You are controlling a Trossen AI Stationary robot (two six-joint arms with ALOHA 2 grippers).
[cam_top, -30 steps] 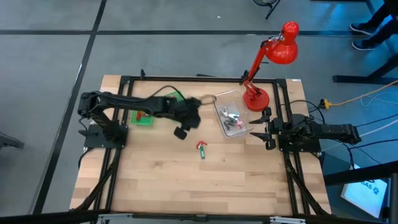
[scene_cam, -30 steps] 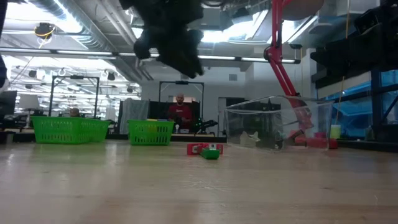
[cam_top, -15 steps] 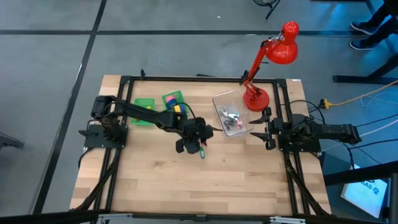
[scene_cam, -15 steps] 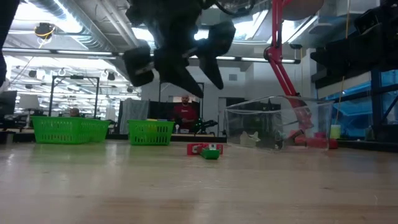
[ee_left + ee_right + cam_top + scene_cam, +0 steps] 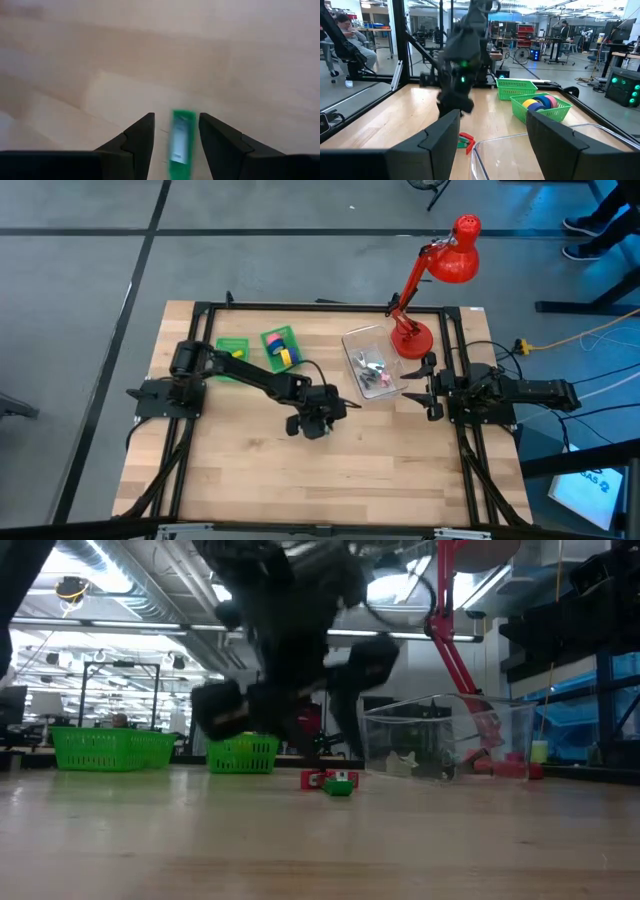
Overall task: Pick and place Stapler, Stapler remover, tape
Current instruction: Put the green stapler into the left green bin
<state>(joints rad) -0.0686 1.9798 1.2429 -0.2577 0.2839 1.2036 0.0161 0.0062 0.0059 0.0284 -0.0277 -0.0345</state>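
Left wrist view, left gripper spread open straddling the green-and-red stapler remover at table centre, tape in a bin at 11 o'clock, right gripper open, waiting at 3 o'clock.

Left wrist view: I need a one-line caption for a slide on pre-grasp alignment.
Open left gripper descends over the wooden table, its jaws straddling the small green-and-red item without gripping it.

floor: grey concrete floor with dark lines | ceiling: long light strips and ducts | furniture: desks and glass partition | person seated far behind
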